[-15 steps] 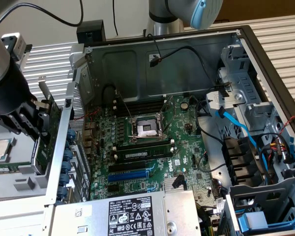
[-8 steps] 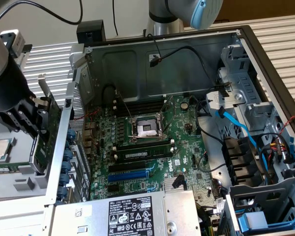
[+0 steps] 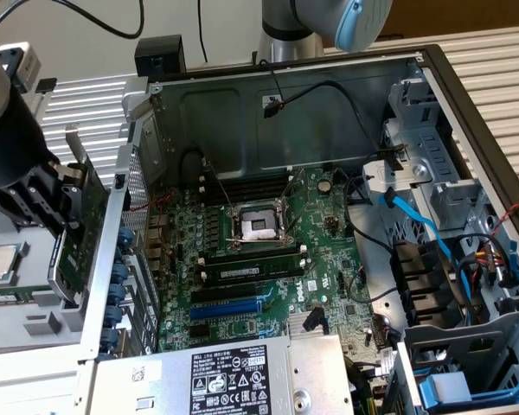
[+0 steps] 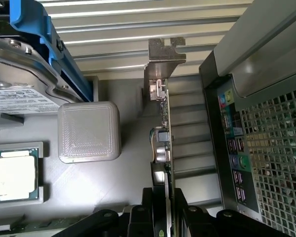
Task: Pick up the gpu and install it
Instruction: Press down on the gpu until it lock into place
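The gpu [image 3: 78, 226], which we see edge-on with its silver bracket [image 4: 164, 55], sits clamped between the gripper [image 3: 59, 204] fingers, held at the exterior view's left, just outside the computer case [image 3: 285, 112] and apart from the motherboard [image 3: 329, 259].

Desk [image 3: 489, 60]: white, ribbed slats. Open computer case [image 3: 242, 121] lies on its side on it. Grey parts tray [image 3: 26, 333] just beside, at the exterior view's left.
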Robot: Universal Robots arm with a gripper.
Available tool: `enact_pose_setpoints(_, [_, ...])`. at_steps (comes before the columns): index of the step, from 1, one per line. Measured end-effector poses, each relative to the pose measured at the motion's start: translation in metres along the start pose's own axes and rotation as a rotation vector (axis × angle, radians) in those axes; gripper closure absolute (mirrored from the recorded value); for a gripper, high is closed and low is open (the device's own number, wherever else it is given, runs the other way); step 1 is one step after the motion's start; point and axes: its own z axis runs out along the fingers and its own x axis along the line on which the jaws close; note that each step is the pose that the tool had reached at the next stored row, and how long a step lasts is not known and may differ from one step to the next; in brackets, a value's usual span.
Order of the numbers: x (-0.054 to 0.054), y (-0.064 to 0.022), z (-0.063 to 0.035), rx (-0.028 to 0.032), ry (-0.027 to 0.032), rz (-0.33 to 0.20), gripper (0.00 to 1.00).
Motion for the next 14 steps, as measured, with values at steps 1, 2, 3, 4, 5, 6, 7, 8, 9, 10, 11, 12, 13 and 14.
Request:
enact_pose_setpoints(1, [-0.0002, 0.0004, -0.0023, 0.0, -0.0001, 0.0, 0.72])
enact_pose_setpoints(2, [-0.0003, 0.0006, -0.004, 0.0, 0.0, 0.0, 0.72])
enact_pose_setpoints(3, [-0.0005, 0.0008, -0.0053, 0.0, 0.0, 0.0, 0.72])
enact_pose_setpoints(4, [-0.0005, 0.0009, -0.0065, 0.0, 0.0, 0.0, 0.72])
enact_pose_setpoints(5, [-0.0005, 0.0011, -0.0075, -0.0001, 0.0, 0.0, 0.72])
enact_pose_setpoints(6, [-0.0005, 0.0012, -0.0088, -0.0002, 0.0001, 0.0, 0.72])
enact_pose_setpoints(7, [-0.0003, 0.0015, -0.0101, -0.0004, 0.0, 0.0, 0.72])
enact_pose_setpoints(8, [-0.0002, 0.0016, -0.0112, -0.0006, 0.0, 0.0, 0.72])
enact_pose_setpoints(9, [-0.0001, 0.0016, -0.0119, -0.0007, 0.0, 0.0, 0.72])
enact_pose_setpoints(10, [0.0001, 0.0017, -0.0121, -0.0007, -0.0001, 0.0, 0.72])
enact_pose_setpoints(11, [0.0001, 0.0017, -0.0121, -0.0008, -0.0001, 0.0, 0.72])
enact_pose_setpoints(12, [0.0002, 0.0017, -0.0122, -0.0008, 0.0001, 0.0, 0.72])
enact_pose_setpoints(13, [0.0003, 0.0017, -0.0122, -0.0009, 0.0, 0.0, 0.72])
enact_pose_setpoints(14, [0.0002, 0.0017, -0.0122, -0.0009, 0.0, 0.0, 0.72])
